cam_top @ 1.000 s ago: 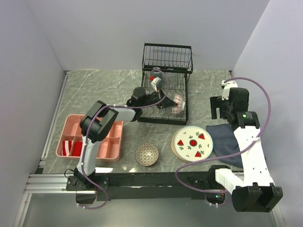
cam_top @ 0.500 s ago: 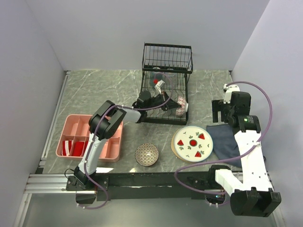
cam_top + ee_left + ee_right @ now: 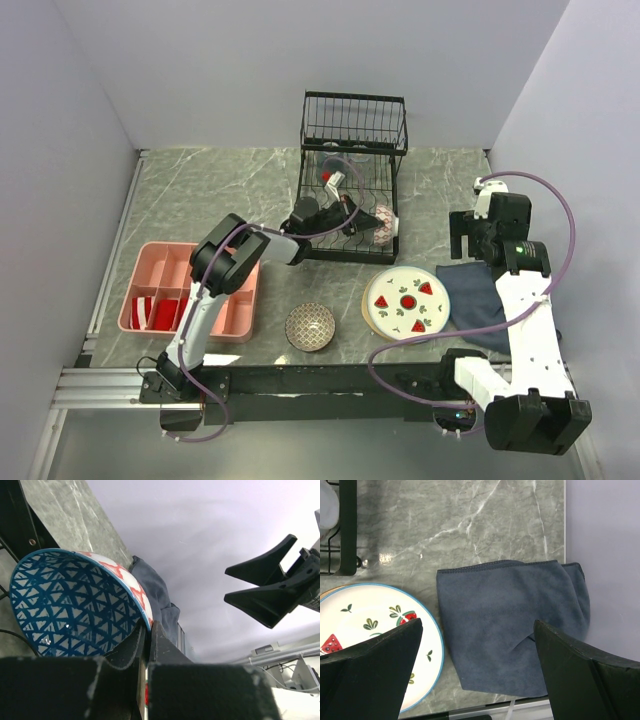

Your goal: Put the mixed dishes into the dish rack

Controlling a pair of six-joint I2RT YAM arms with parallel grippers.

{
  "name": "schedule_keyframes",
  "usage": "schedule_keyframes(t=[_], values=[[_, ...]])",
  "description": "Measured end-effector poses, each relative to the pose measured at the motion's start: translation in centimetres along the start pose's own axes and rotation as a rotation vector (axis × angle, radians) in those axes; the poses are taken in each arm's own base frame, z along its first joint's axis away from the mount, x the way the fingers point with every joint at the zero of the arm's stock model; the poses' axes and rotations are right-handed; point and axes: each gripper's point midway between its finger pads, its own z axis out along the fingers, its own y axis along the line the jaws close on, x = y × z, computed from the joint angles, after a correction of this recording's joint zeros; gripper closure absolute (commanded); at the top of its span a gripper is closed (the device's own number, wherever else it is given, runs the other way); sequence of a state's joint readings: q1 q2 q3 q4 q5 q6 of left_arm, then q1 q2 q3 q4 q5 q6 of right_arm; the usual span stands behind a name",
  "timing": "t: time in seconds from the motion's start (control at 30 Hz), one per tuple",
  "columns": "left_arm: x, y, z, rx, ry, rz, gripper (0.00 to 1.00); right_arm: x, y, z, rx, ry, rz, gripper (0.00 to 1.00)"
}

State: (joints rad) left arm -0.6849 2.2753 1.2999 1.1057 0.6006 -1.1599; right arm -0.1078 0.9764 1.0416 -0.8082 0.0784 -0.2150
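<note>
My left gripper [image 3: 356, 218] reaches into the lower tier of the black wire dish rack [image 3: 353, 120] and is shut on the rim of the blue patterned bowl [image 3: 378, 224], which is tipped on its side. In the left wrist view the fingers [image 3: 131, 645] pinch the bowl [image 3: 70, 610] by its rim. The pinkish-brown bowl [image 3: 310, 326] sits on the table in front. The watermelon plate [image 3: 407, 303] lies on the tan plate [image 3: 367, 300], whose edge shows. My right gripper [image 3: 477, 647] is open and empty, above the cloth beside the watermelon plate [image 3: 365, 630].
A dark blue-grey cloth [image 3: 510, 625] lies right of the plates, near the table's right edge. A pink compartment tray [image 3: 165, 275] with red pieces stands at the left. A rack corner [image 3: 346, 530] shows in the right wrist view. Walls close the table on three sides.
My left arm has pushed a little further right and lower into the rack, still gripping the blue bowl. My right arm has shifted slightly to the right.
</note>
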Motion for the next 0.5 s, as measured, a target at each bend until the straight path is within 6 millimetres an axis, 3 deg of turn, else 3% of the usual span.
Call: schedule_keyframes(t=[0.5], values=[[0.69, -0.62, 0.19, 0.013, -0.010, -0.058, 0.99, 0.00, 0.23, 0.08, -0.014, 0.000, 0.012, 0.00]])
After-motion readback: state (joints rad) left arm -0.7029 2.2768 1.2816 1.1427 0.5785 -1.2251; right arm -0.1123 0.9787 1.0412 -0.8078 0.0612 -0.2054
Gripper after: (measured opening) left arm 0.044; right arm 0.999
